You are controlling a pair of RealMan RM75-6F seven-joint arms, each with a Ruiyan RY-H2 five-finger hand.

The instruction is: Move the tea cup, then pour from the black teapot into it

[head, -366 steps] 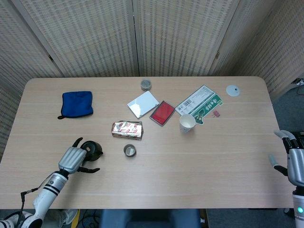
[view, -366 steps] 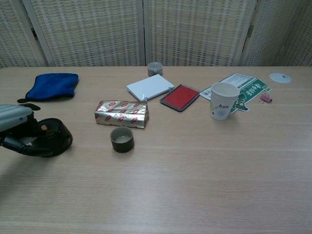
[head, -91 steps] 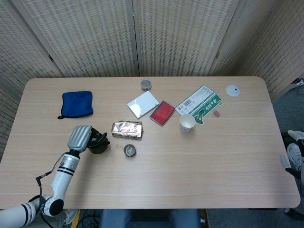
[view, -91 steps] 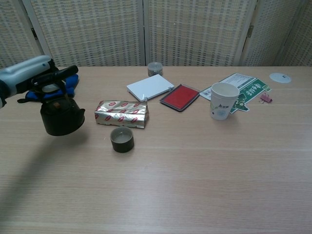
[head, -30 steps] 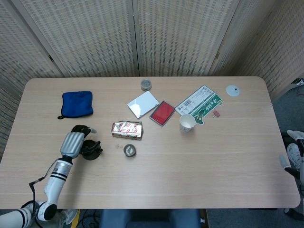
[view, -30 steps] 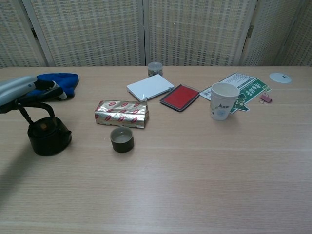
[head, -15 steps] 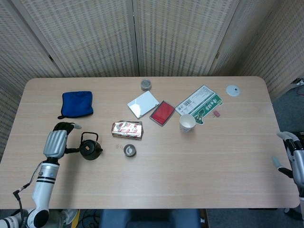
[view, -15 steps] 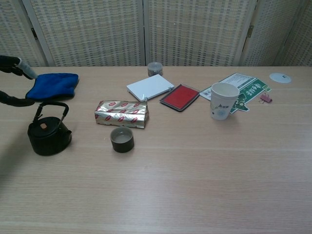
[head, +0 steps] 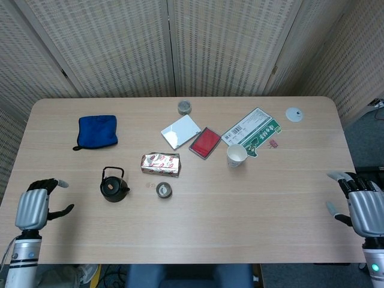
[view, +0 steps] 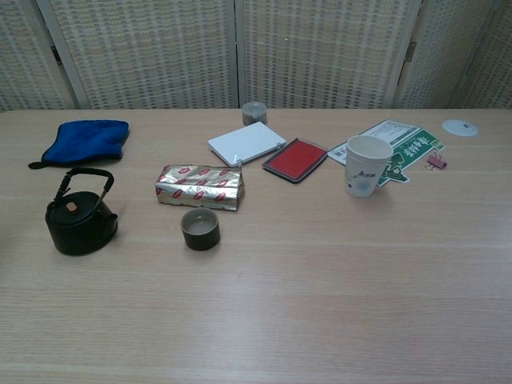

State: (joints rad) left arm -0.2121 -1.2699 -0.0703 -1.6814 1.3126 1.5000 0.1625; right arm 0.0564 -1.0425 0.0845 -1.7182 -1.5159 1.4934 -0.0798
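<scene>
teapot point(view: 79, 221) sits upright on the table point(view: 336, 304), bail handle raised, well to the left, with the tea cup point(view: 200, 229) a short way to its right and just in front of the foil-wrapped packet point(view: 199, 186). i can't tell from either view whether anything is in the cup; a small spot on the wood beside it in the head view may be a drip, but it's too small to say.

my left hand point(head: 33, 207) is over the table's front left part, fingers apart and holding nothing; my right hand point(head: 362, 212) hangs off the right edge, fingers likewise spread and empty. neither shows in the chest view.

risks as i judge them: the cup stands near the packet, so a wide-fingered reach could shove the packet or tip the cup. the teapot's handle swings freely, i'd guess, so a lift by it may let the pot rock and spill early. the paper cup point(view: 365, 166) and red stamp pad point(view: 294, 158) are well apart from both, so little danger there.
</scene>
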